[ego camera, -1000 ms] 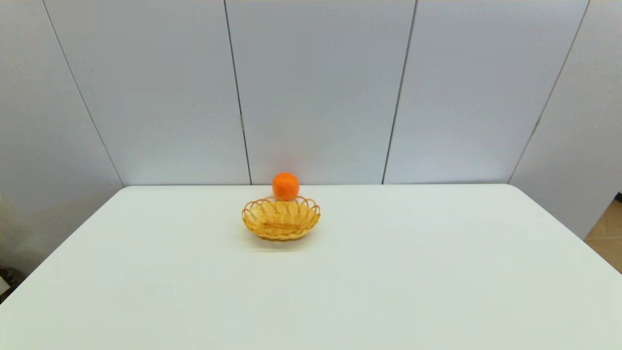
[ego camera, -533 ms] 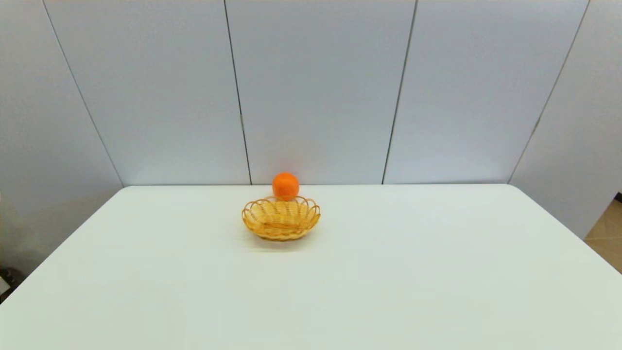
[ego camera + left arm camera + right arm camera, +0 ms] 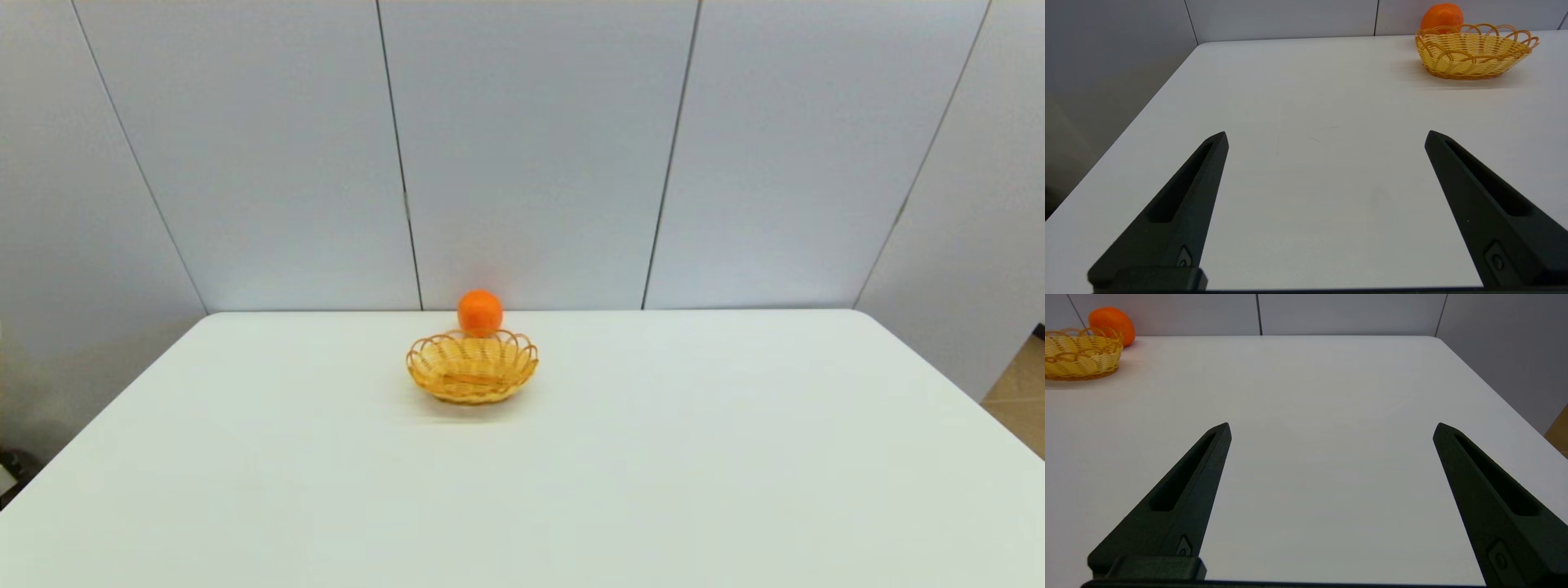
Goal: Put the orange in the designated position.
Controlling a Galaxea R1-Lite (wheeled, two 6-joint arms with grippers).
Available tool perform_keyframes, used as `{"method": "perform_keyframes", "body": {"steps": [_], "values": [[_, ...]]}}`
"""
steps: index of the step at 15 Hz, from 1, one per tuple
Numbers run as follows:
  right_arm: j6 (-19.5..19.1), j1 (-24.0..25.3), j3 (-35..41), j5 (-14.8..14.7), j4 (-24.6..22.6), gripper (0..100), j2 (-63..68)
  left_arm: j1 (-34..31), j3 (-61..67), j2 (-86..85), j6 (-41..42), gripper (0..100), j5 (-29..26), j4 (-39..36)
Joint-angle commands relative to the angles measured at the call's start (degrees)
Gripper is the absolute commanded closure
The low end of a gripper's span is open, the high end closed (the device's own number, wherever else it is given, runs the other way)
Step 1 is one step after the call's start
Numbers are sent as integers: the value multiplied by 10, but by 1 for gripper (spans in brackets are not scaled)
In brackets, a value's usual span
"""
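Note:
The orange (image 3: 480,312) rests on the white table (image 3: 694,457) just behind a yellow-tan wicker basket (image 3: 472,367), near the table's far edge. The basket holds nothing. Both wrist views also catch the orange (image 3: 1441,16) (image 3: 1113,324) behind the basket (image 3: 1474,55) (image 3: 1079,355). My left gripper (image 3: 1326,136) is open over the near left part of the table, far from the fruit. My right gripper (image 3: 1332,429) is open over the near right part, equally far away. Neither arm appears in the head view.
Grey wall panels (image 3: 531,155) stand right behind the table's far edge, close to the orange. The table's rounded right corner (image 3: 1437,339) and left edge (image 3: 1147,110) bound the surface. A strip of brown floor (image 3: 1020,392) shows at the right.

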State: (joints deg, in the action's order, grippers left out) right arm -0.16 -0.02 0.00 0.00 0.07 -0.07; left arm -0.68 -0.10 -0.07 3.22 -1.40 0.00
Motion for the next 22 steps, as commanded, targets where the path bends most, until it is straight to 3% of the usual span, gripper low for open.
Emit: {"method": "perform_keyframes", "body": {"steps": [1, 22], "values": [[0, -1, 0, 0, 0, 0, 0, 0, 0, 1, 0, 0, 0, 0], [0, -1, 0, 0, 0, 0, 1, 0, 0, 1, 0, 0, 0, 0]]}}
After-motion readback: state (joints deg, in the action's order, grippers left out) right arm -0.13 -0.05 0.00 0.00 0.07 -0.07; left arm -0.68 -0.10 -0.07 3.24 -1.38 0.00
